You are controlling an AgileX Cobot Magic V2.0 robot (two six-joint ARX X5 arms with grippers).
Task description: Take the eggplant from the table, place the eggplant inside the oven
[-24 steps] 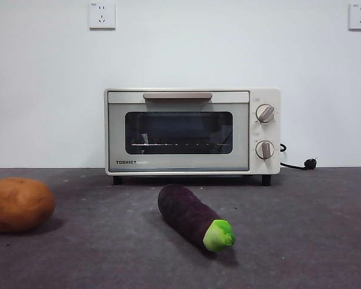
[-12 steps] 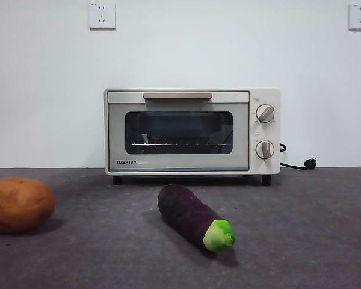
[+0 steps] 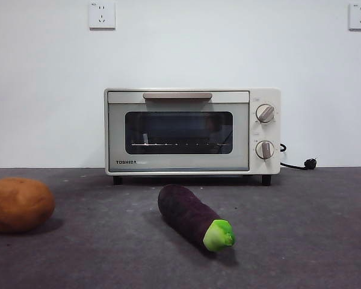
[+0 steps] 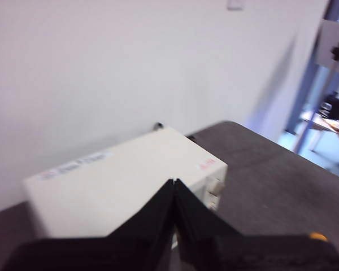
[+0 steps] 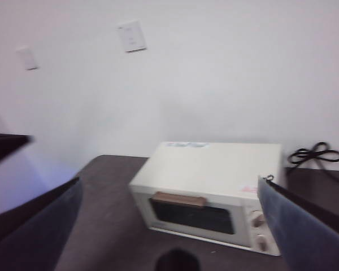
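Two things lie on the table (image 3: 313, 241) in the front view: the eggplant (image 3: 191, 215) near the middle and a round orange-brown potato (image 3: 18, 205) well apart at the left edge. Lying on its side at an angle, the eggplant has its green stem cap toward the camera and its purple end toward the oven (image 3: 192, 131), with bare table between them. That oven stands at the back against the white wall, door closed, bar handle across the top of the door and two knobs on its right side (a black cord and plug trail out behind it). Neither arm shows in the front view.

Seen from its wrist camera, the left gripper (image 4: 175, 189) is up above the oven's top, its two black jaws pressed together with nothing between them. Over at the right wrist camera, the right gripper (image 5: 169, 186) is spread wide and empty, one blurred jaw at each side of the picture, with the oven framed between them and a dark rounded shape, too blurred to name, just in front of it
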